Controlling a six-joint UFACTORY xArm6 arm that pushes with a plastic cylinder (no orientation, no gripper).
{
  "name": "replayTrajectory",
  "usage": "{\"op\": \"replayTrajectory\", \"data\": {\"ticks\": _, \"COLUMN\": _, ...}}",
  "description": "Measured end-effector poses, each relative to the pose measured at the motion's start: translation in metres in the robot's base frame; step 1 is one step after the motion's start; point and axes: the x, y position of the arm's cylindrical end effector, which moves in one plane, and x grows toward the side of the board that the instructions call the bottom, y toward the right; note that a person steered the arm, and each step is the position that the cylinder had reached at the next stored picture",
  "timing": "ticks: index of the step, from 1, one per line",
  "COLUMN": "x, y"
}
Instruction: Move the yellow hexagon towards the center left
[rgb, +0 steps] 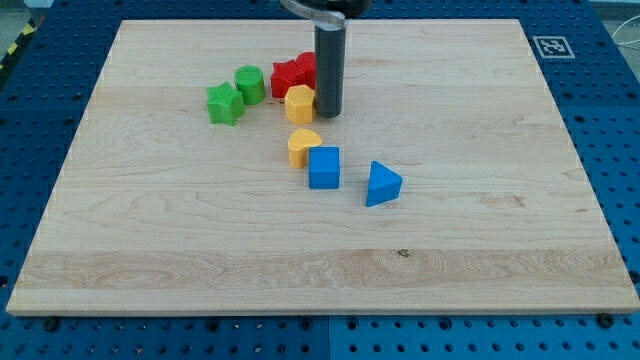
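Rod upright, my tip (329, 113) apparently touching yellow hexagon (299, 103) right side; no claw in view.

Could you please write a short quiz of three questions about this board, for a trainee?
1. True or false: my tip stands at the view's right of the yellow hexagon, close beside it.
2. Which block lies nearest the view's right edge? A) green cylinder B) blue triangle C) blue cube
3. Fill in: the other yellow block touches the ____ cube.

Key: 1 true; 2 B; 3 blue.
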Motion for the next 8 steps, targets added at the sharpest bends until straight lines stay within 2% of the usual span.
{"op": "replayTrajectory", "data": {"ticks": 2, "x": 0.04, "y": -0.022}}
{"op": "replayTrajectory", "data": {"ticks": 3, "x": 0.045, "y": -0.004}}
{"op": "replayTrajectory", "data": {"ticks": 5, "x": 0.004, "y": 0.046}}
{"op": "replayTrajectory", "data": {"ticks": 8, "x": -0.03, "y": 0.029}}
